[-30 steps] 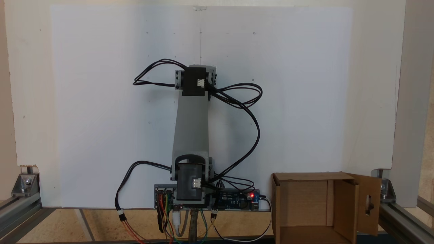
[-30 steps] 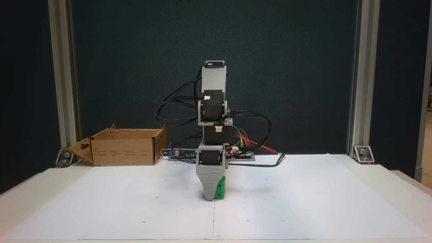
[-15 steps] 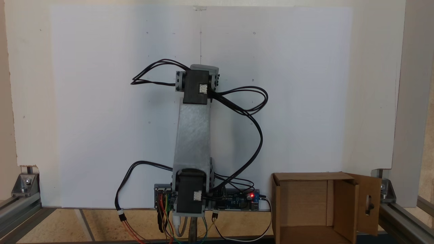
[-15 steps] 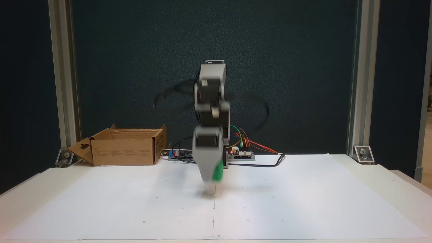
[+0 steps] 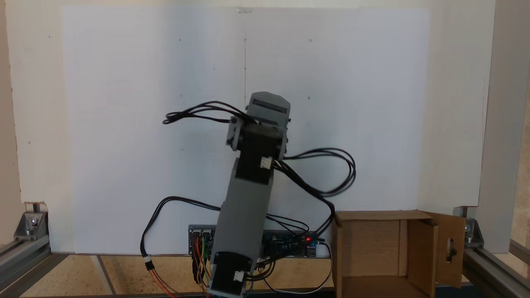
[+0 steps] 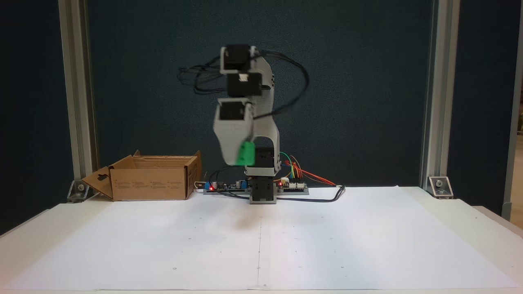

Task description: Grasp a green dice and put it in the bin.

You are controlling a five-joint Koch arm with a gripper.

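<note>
Raised off the paper (image 6: 347, 241) since the earlier frame, our gripper (image 6: 239, 161) clamps the dice (image 6: 246, 153) in mid-air. We see the bin (image 6: 151, 181) well apart at left in this fixed view, its opening facing up.

1. The small bright green plastic dice (image 6: 246, 154) is showing vivid green against the grey plastic claw (image 6: 239, 157).
2. The brown corrugated cardboard bin (image 6: 152, 183) is showing dark print lines on its front (image 5: 374, 244).
3. The arm's grey links (image 5: 244, 223) are carrying black motors and black cables.
4. The white paper sheet (image 6: 327, 245) is covering the pale counter (image 6: 24, 241), with a dark blue-green backdrop (image 6: 367, 81) behind.
</note>
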